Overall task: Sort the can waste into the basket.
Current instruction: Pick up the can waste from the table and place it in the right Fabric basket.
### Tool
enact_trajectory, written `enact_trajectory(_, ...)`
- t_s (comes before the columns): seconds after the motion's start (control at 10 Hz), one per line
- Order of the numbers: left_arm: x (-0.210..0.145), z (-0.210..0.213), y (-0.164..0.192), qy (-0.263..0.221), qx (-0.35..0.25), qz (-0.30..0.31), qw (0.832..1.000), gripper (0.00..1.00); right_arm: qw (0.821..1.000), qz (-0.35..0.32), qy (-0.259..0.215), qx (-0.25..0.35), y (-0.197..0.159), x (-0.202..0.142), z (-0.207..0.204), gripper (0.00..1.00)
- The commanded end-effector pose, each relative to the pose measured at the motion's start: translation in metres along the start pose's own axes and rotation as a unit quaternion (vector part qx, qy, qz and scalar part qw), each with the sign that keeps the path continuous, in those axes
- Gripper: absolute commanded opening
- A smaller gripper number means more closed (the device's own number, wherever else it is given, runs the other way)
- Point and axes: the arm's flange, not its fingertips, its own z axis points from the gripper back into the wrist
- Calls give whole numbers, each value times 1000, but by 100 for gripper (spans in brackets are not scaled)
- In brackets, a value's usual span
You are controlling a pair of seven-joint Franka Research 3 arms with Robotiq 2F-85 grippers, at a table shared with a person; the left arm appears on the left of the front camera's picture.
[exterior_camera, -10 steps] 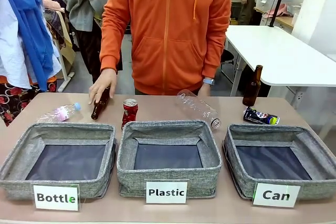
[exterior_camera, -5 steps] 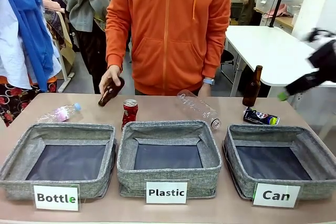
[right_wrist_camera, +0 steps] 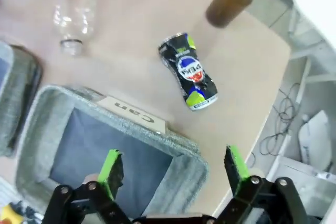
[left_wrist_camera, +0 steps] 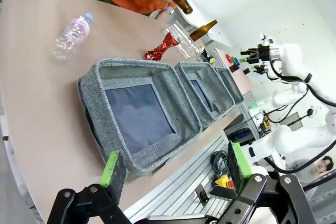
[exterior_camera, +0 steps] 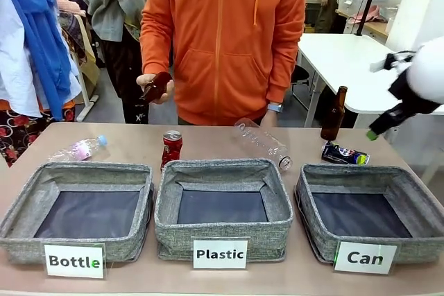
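A dented red can (exterior_camera: 171,147) stands behind the gap between the left and middle baskets. A crushed black can (exterior_camera: 345,154) with green-yellow marks lies just behind the grey "Can" basket (exterior_camera: 347,171) at the right. My right gripper (exterior_camera: 378,128) hangs above and right of it. In the right wrist view the gripper (right_wrist_camera: 173,169) is open with nothing between its fingers, over the basket's rim (right_wrist_camera: 178,145), and the black can (right_wrist_camera: 189,72) lies beyond it. My left gripper (left_wrist_camera: 176,166) is open near the table's front edge. The red can (left_wrist_camera: 161,48) is far beyond it.
A person in orange holds a brown bottle (exterior_camera: 154,86) at waist height. Another brown bottle (exterior_camera: 334,114) stands behind the black can. A clear bottle (exterior_camera: 262,143) lies behind the "Plastic" basket (exterior_camera: 222,171), and another (exterior_camera: 80,149) lies behind the "Bottle" basket (exterior_camera: 83,171).
The person lifted the brown bottle from the table up to waist height. My right arm came in from the right and now hangs over the "Can" basket's rim.
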Motion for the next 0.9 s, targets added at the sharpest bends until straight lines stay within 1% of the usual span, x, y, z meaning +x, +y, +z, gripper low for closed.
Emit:
enact_trajectory(0.0,1,1,1,-9,-9,-14,1000,100,1000,1,2,0,3,7,-9,100)
enact_trajectory(0.1,1,1,1,-9,-9,-14,1000,100,999,-9,26,-27,-6,6,-14,100)
enact_trajectory(0.2,1,1,1,-9,-9,-14,1000,100,999,-14,33,-24,-15,18,-23,100)
enact_trajectory(0.3,1,1,1,-9,-9,-14,1000,100,999,13,42,-18,-25,23,-32,100)
enact_trajectory(0.4,0,0,1,1,0,-1,1000,100,998,48,45,-12,-29,29,-41,100)
enact_trajectory(0.5,-1,36,-35,35,-1,-15,999,100,996,69,55,2,-33,45,-60,100)
enact_trajectory(0.6,2,75,-72,40,12,-41,998,100,994,83,67,19,-32,60,-76,100)
enact_trajectory(0.7,-9,104,-92,26,18,-66,997,100,992,94,80,29,-29,69,-93,100)
enact_trajectory(0.8,-21,121,-102,24,3,-84,996,100,991,102,80,38,-27,76,-107,100)
